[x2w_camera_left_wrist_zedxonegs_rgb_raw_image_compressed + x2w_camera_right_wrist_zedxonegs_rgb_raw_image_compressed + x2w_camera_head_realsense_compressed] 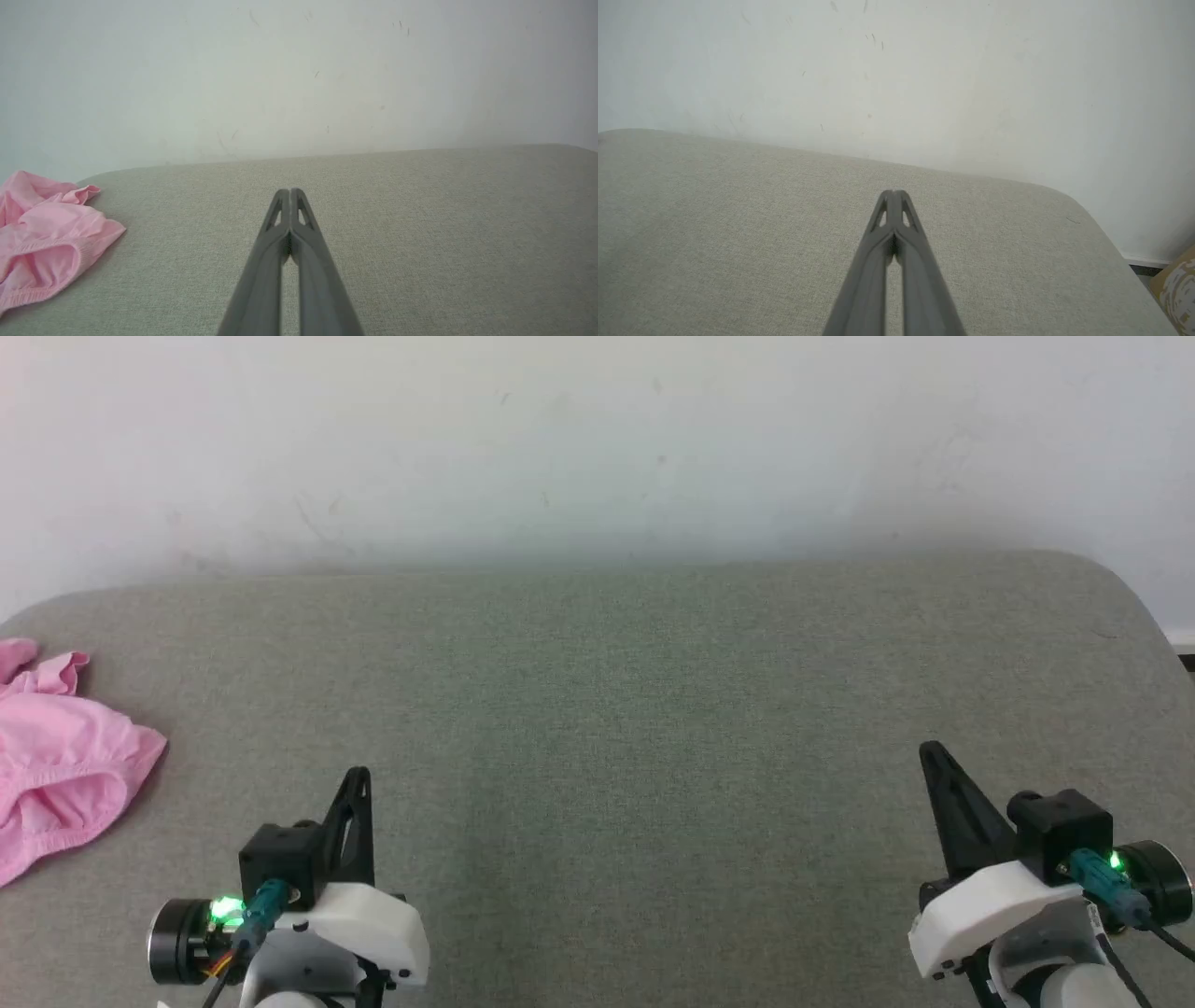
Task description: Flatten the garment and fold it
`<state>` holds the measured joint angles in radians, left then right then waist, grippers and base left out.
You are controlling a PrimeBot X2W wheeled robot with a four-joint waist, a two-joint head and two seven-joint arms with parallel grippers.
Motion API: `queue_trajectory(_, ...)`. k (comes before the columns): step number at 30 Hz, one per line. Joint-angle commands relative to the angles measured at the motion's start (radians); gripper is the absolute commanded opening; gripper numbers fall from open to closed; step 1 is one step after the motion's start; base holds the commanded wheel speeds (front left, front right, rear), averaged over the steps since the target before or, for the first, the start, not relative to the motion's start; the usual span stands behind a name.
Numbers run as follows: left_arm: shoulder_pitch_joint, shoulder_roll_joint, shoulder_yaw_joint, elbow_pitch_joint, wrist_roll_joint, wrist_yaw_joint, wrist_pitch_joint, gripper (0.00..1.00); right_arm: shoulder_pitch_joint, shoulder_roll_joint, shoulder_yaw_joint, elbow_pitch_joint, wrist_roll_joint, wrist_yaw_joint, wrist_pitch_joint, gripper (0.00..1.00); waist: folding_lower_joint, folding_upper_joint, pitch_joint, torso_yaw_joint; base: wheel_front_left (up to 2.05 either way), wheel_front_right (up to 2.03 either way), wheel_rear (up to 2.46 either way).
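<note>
Left gripper: Nearest the lens, the left gripper (pixel 359 777) hovered low over the cushion at lower left, its two dark fingers pressed together at the tips and holding nothing.
Right gripper: At lower right, the right gripper (pixel 932 752) hung in a matching pose, fingers likewise closed tip to tip and empty, well apart from the cloth.
Garment: A light pink garment (pixel 65 775) lay crumpled at the far left edge of the cushion, partly cut off by the frame in the head view, beyond and to the left of the left gripper and untouched by either arm.
Surface: A grey-green upholstered cushion (pixel 597 709) ran up to a pale, scuffed wall (pixel 597 448).
Handling: The fabric looked thin, light and limp. It would likely bunch, drape and slide across the weave rather than hold any shape.
Where to grip: The gathered hem (pixel 28 295) along the near edge appeared to be the firmest purchase, with a pinch at two separated spots on the hem to spread it.
Stage: Flattening had not begun. A reach leftward by the left arm, fingers opened first, seemed the likely next need.
</note>
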<state>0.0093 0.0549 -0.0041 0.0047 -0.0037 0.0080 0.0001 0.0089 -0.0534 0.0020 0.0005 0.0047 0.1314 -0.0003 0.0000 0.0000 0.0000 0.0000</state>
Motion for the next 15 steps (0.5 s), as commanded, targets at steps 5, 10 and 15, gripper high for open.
queue_trajectory(5,-0.009,-0.005,0.004,-0.005,0.004,-0.008,0.0,0.0,-0.009,0.003,-0.002,0.0,-0.005,-0.001,0.0,0.0,0.0,0.0,0.0,0.0,0.0,0.0,0.0)
queue_trajectory(10,-0.009,-0.005,0.004,-0.005,0.004,-0.008,0.0,0.0,-0.009,0.003,-0.002,0.0,-0.005,-0.001,0.0,0.0,0.0,0.0,0.0,0.0,0.0,0.0,0.0)
queue_trajectory(15,-0.009,-0.005,0.004,-0.005,0.004,-0.008,0.0,0.0,-0.009,0.003,-0.002,0.0,-0.005,-0.001,0.0,0.0,0.0,0.0,0.0,0.0,0.0,0.0,0.0)
